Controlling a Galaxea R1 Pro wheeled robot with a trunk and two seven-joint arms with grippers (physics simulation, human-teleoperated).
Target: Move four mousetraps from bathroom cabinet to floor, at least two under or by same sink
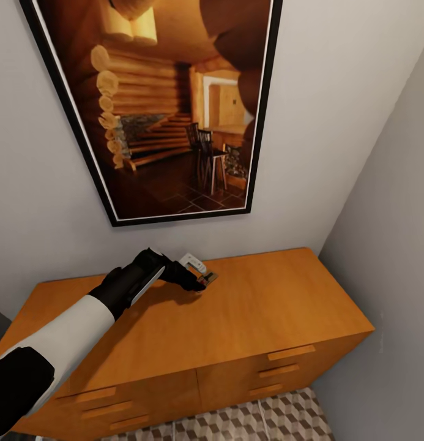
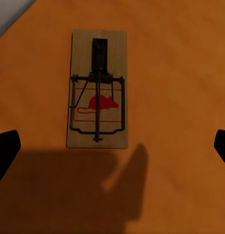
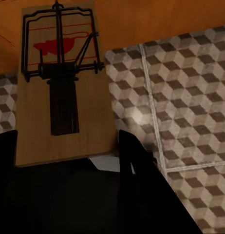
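One mousetrap (image 2: 97, 90) lies flat on the orange-brown cabinet (image 2: 180, 73) top, red mouse mark facing up. My left gripper (image 2: 113, 146) hovers over it, open, its fingertips (image 2: 5, 151) spread wide on either side. In the head view the left gripper (image 1: 193, 279) reaches across the cabinet (image 1: 273, 306) to that mousetrap (image 1: 205, 277) near the back wall. A second mousetrap (image 3: 59, 97) is clamped at one end in my right gripper (image 3: 67, 146), shut on it above the cube-patterned bathroom floor (image 3: 180, 97), close to the cabinet's (image 3: 141, 14) front.
A large framed picture (image 1: 169, 104) hangs on the wall above the cabinet. A grey side wall (image 1: 395, 245) closes off the cabinet's right end. Drawer handles (image 1: 290, 352) line the cabinet front, and floor tiles (image 1: 248, 422) show below them.
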